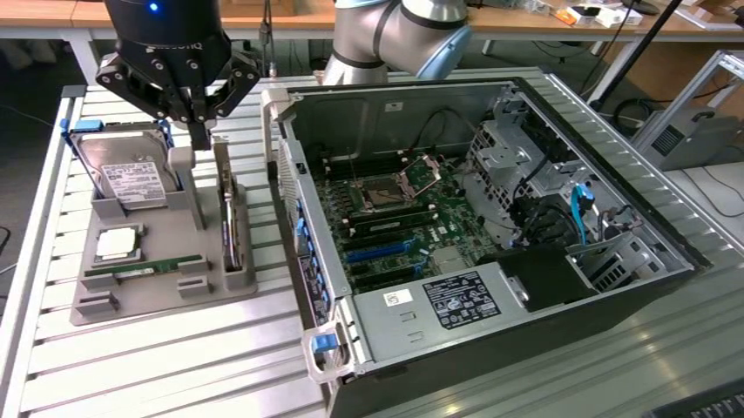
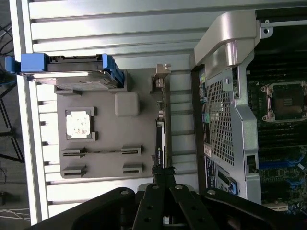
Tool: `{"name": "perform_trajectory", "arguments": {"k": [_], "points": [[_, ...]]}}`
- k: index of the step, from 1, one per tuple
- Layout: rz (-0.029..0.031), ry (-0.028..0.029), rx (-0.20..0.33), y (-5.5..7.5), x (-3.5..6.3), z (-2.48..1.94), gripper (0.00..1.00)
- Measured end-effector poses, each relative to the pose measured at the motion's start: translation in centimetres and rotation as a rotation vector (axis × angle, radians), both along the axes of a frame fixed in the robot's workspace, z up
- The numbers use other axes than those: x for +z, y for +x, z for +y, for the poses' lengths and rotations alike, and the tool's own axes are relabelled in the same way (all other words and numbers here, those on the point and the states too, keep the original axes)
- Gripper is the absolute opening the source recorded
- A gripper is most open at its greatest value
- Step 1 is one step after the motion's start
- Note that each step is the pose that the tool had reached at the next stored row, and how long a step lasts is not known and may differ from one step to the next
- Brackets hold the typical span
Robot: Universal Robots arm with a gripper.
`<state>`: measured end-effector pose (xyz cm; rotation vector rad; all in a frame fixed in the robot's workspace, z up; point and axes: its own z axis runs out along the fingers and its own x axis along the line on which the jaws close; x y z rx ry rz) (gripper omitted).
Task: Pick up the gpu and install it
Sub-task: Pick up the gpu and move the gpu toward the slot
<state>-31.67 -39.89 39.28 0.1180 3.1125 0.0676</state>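
1. Step in hand: the pick-up. Installation has not begun.
2. Jaws: the gripper (image 1: 201,139) (image 2: 163,172) has its jaws drawn fully together, tips pointing down.
3. Task item: the gpu (image 1: 233,226) (image 2: 160,139) stands on its long edge in the slotted posts of the grey holder (image 1: 163,292) (image 2: 105,165). Its near end lies directly under the jaw tips, and the rest of the card runs away from them along the holder.
4. Contact: the tips do not pinch the card's upper edge but merely sit closed above it. The card shows no sign of being raised from its posts.
5. Surroundings: the open computer case (image 1: 384,109) lies to one side of the jaws, close by. The hard drive (image 1: 131,178) stands on the opposite side.
6. Judgement: a lift would call for a confirmed pinch on the thin edge and a straight pull upward, clear of the posts, since any sideways lean could bind the card.
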Motion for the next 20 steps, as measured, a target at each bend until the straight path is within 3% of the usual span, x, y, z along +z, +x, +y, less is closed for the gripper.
{"name": "perform_trajectory", "arguments": {"k": [7,9,10,14,20], "points": [[0.0000,0.0000,0.000,0.00,0.00,0.00,0.11],[0.0000,0.0001,0.000,0.00,0.00,0.00,0.23],[0.0000,0.0000,0.000,0.00,0.00,0.00,0.23],[0.0000,0.0000,0.000,0.00,0.00,0.00,0.48],[0.0000,0.0000,0.000,0.00,0.00,0.00,0.48]]}}
